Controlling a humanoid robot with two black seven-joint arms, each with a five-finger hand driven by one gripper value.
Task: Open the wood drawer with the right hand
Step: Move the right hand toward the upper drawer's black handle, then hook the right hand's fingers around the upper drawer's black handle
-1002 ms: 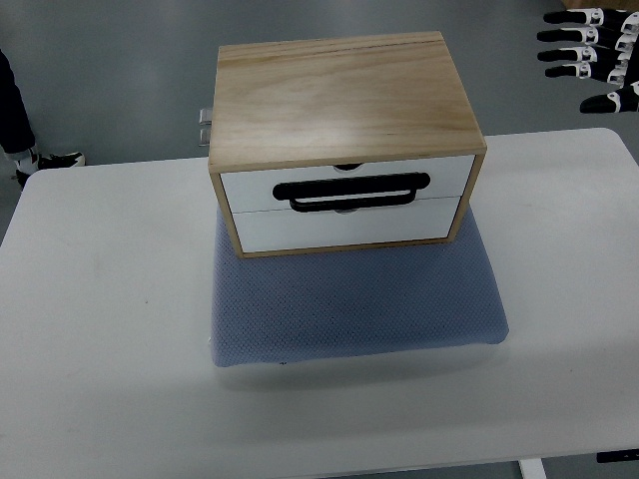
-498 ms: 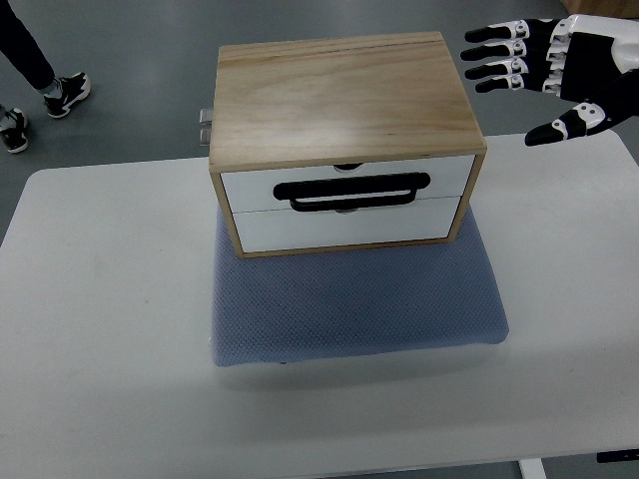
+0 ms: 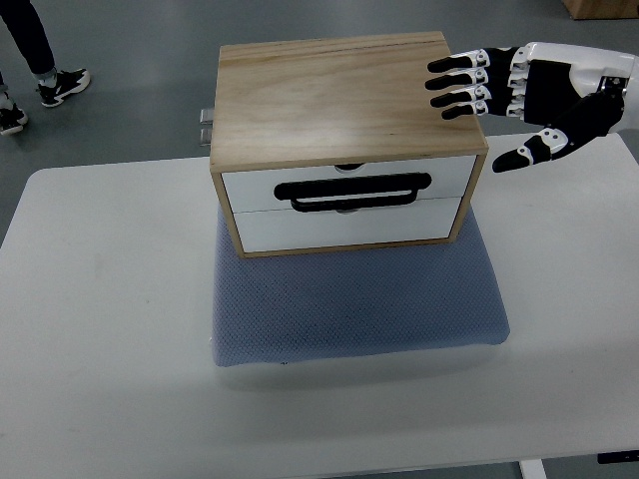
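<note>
The wood drawer [image 3: 344, 205] unit sits on a blue-grey mat [image 3: 359, 304] toward the far middle of the white counter [image 3: 100, 329], its two white drawer fronts facing the near edge and both flush with the wooden frame, so nothing is pulled out yet. A black loop handle [image 3: 352, 192] lies across the seam between the upper and lower fronts, untouched. The right hand [image 3: 519, 95] comes in from the far right corner, its fingers [image 3: 459, 85] close together and straight, holding nothing; the fingertips overlap the right end of the box's wooden top in this view, with the thumb pointing down past the box's right side, and whether they touch the wood cannot be told. Judging by this, the task is at its opening stage: the hand is up at the box but not at the handle, so reaching down to the front, hooking the handle and pulling toward the near edge are all left to do. The left hand is not visible. A person's legs and shoes [image 3: 40, 70] show on the floor beyond the far left corner. No brand, label or writing can be read anywhere.
</note>
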